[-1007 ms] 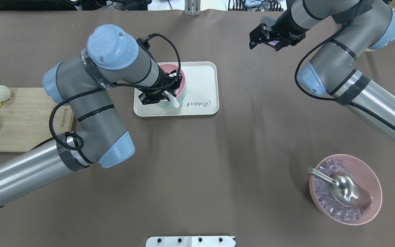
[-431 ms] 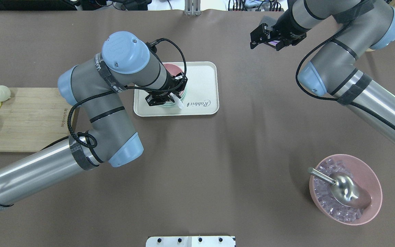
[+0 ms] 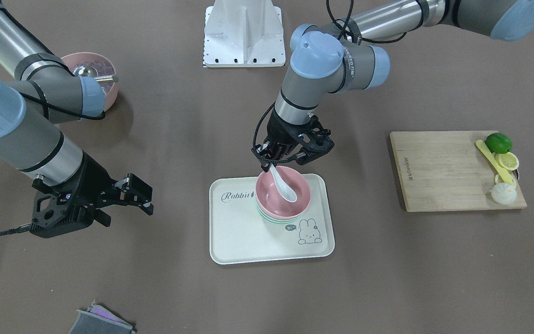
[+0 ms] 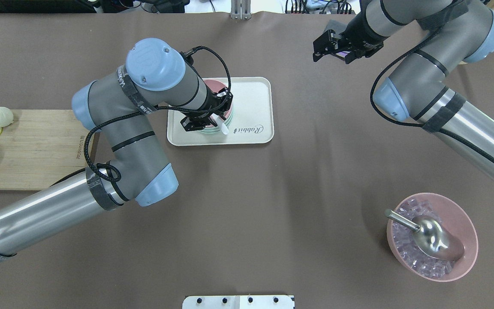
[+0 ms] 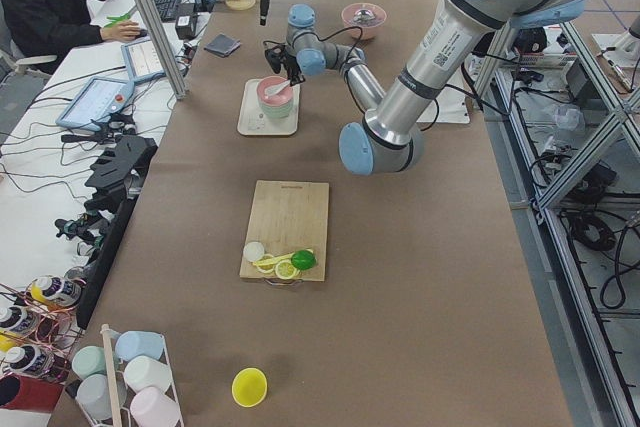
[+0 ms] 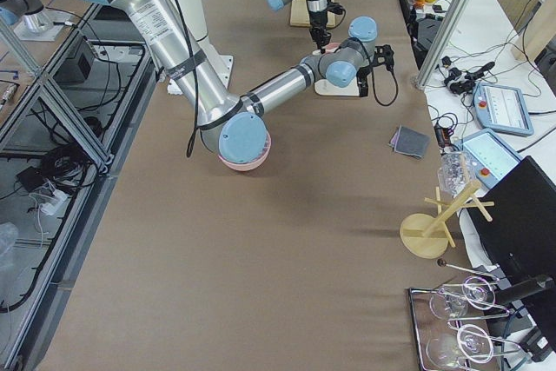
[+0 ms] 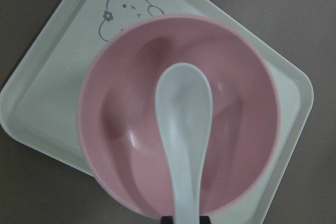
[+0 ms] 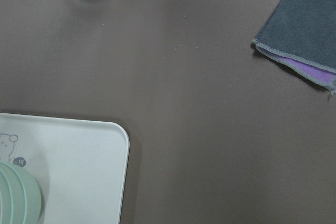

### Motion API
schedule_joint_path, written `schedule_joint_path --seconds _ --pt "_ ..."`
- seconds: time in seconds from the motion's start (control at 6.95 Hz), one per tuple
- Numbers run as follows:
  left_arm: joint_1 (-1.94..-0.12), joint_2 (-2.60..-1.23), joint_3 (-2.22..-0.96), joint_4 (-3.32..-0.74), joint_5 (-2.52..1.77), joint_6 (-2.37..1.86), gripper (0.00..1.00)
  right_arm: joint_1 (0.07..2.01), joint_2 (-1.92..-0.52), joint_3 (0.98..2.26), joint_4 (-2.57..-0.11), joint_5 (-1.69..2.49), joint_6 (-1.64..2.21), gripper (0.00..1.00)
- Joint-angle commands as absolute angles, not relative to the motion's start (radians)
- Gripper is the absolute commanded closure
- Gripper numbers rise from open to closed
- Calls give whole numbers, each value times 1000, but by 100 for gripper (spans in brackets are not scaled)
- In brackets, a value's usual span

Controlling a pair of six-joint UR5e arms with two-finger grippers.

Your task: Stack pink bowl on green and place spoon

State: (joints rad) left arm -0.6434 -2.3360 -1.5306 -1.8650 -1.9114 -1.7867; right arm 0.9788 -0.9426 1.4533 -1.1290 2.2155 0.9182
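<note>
The small pink bowl (image 3: 297,197) sits nested on the mint-green bowls (image 3: 274,221) on a cream tray (image 3: 248,241). My left gripper (image 3: 274,160) is shut on the handle of the white spoon (image 3: 284,186), whose scoop hangs tilted inside the pink bowl. In the left wrist view the spoon (image 7: 184,114) lies over the pink bowl (image 7: 118,124) and the tray (image 7: 47,93). From overhead my left gripper (image 4: 212,121) covers most of the bowl stack; the spoon's handle end (image 4: 223,128) sticks out. My right gripper (image 3: 143,197) (image 4: 322,49) is open and empty, away from the tray.
A larger ribbed pink bowl (image 4: 465,231) with ice cubes and a metal scoop (image 4: 431,234) stands at the front right. A wooden cutting board (image 4: 32,148) with lime, lemon slices and a pale yellow utensil is at the left. A grey cloth (image 8: 299,30) lies beyond the tray.
My left arm's elbow swung to the right and the gripper shifted slightly right over the bowls, still holding the spoon. The right arm barely moved.
</note>
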Motion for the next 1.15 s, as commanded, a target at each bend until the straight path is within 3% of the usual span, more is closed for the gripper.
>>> schedule_joint_path --seconds 0.0,0.43,0.72,1.01 --pt "-647 -2329 -1570 -1862 -1908 -1784 2 979 -946 1459 -1129 2217 919 0" --pt "-708 -2230 -1723 -1795 -1885 -1664 2 1021 -991 1503 -1190 2232 867 0" --pt "-758 -2130 -1851 -1659 -1885 -1254 2 1077 -1060 1627 -1404 2229 623 0" --pt "-839 -2021 -1917 -1632 -1890 -1166 2 1176 -1158 1721 -1549 2233 330 0"
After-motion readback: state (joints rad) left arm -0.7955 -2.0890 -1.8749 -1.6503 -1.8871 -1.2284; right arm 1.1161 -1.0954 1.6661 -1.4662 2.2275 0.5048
